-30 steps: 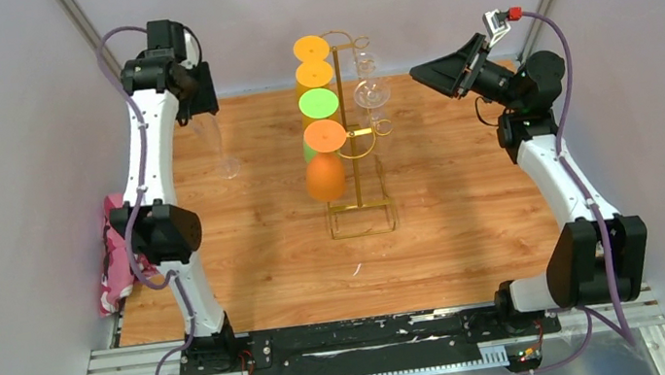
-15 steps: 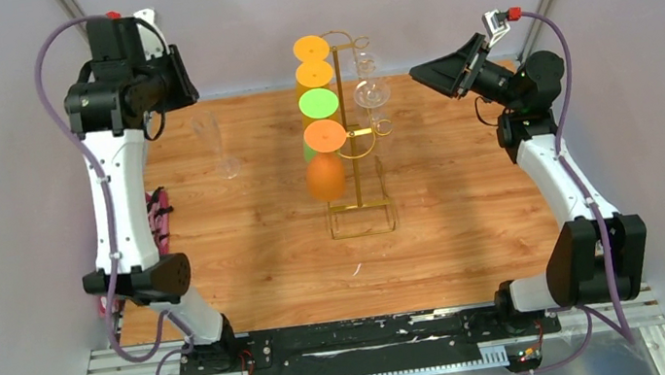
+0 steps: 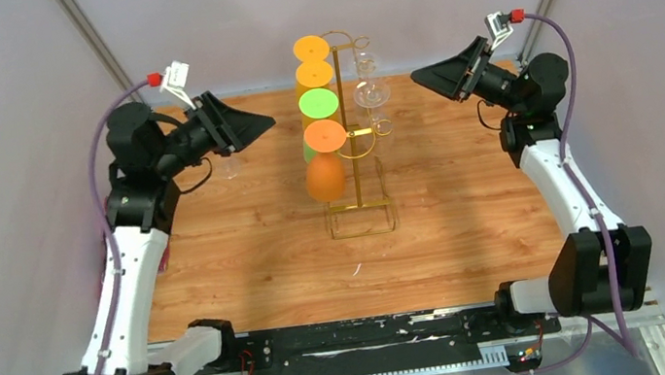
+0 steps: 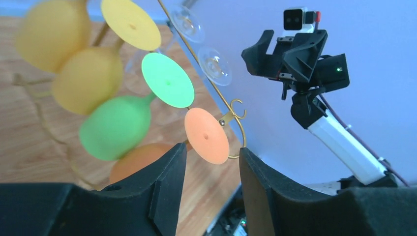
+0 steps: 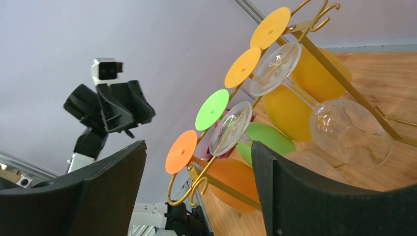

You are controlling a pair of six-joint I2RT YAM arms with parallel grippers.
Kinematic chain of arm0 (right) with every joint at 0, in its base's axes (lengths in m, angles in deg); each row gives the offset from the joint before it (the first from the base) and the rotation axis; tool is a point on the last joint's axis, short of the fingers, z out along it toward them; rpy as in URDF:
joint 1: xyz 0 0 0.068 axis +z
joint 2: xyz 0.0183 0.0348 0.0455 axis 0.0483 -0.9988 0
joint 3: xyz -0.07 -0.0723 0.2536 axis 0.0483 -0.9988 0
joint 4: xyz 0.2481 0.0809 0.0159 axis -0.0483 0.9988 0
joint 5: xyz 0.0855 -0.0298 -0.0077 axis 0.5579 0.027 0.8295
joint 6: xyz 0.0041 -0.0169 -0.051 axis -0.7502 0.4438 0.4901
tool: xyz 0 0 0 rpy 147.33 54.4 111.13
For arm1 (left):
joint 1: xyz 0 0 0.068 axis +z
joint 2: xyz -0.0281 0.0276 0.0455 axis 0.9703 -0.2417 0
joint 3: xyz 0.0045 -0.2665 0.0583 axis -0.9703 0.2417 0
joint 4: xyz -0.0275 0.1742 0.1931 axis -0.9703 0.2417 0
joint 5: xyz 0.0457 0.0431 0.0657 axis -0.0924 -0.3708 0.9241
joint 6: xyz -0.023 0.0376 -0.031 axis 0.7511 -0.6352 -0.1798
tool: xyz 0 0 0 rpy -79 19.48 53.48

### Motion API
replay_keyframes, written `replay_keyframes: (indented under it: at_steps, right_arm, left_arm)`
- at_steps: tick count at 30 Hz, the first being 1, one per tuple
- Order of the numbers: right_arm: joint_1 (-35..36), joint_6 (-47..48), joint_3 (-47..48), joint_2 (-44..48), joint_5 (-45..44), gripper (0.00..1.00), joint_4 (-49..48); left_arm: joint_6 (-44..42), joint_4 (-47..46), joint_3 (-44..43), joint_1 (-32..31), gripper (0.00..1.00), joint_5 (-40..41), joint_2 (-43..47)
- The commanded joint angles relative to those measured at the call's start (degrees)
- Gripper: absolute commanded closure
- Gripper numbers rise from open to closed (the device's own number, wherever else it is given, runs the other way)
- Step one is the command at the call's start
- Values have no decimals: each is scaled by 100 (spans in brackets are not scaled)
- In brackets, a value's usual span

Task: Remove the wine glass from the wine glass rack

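The wine glass rack [image 3: 354, 179] is stood at the middle of the table, a clear wine glass [image 3: 371, 94] hung foot-up on it, likely to be slid out sideways, and is flanked by the left gripper [image 3: 263, 124] and right gripper [image 3: 421, 77] — both spread, empty.

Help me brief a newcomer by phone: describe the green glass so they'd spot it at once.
A tall gold wire rack stands centrally on the wooden table. Coloured glasses hang in a column down its left side. The green glass is the only green one, between yellow and orange neighbours.
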Motion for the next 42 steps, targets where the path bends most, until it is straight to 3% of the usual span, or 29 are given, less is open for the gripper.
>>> replay_keyframes:
  at_steps: [1,12,29,42]
  right_arm:
    - [20,165,-125,367,67,17,93]
    - [20,833,3,743,-54,17,1052]
    - [20,706,-35,623,-36,17,882]
    - [20,672,-88,621,-46,17,793]
  left_arm:
    - [1209,-2031,849,-218,50,-776,-173]
    - [1171,-2060,1124,-350,52,-655,-613]
    - [1184,-2051,1533,-948,55,-465,-712]
    - [1089,-1862,1347,-948,66,-325,-653]
